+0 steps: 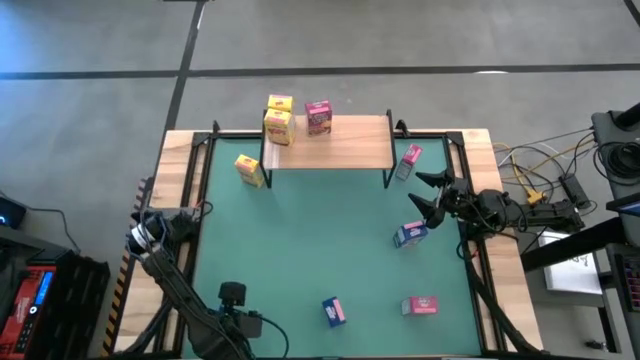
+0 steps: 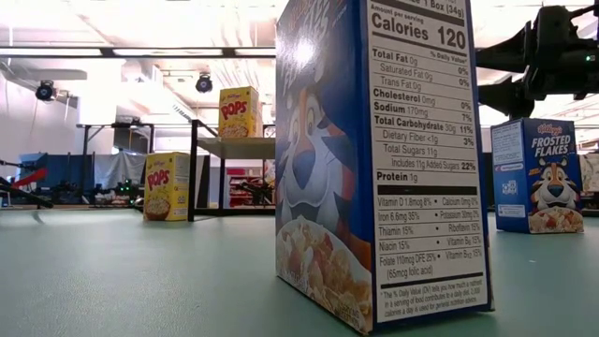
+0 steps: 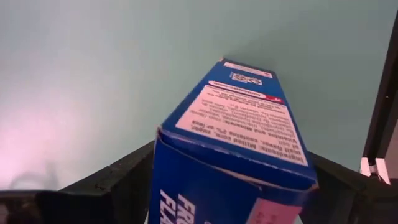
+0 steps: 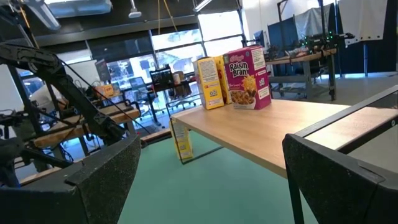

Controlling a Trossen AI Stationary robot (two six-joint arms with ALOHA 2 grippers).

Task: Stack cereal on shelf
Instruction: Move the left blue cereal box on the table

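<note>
In the high view the shelf [image 1: 350,150] sits at top centre. Two yellow boxes [image 1: 278,118] crowd its left edge, with a pink box [image 1: 318,117] just beside them. The board's right half is bare.

A third yellow box [image 1: 250,170] stands on the green mat [image 1: 300,240] by the shelf's left leg. Another pink box [image 1: 410,160] leans just outside the right leg.

The right gripper [image 1: 428,196] hangs at the mat's right edge, fingers spread wide and holding nothing. A blue box [image 1: 410,235] lies just below it.

The wide middle of the mat is open.

At lower centre stand a second blue box [image 1: 334,312] and, well to its right, a pink one [image 1: 420,305]. The left gripper [image 1: 255,325] sits at bottom left. Its wrist view shows the blue box's top between its fingers [image 3: 106,180], but I cannot tell whether they touch it.
</note>
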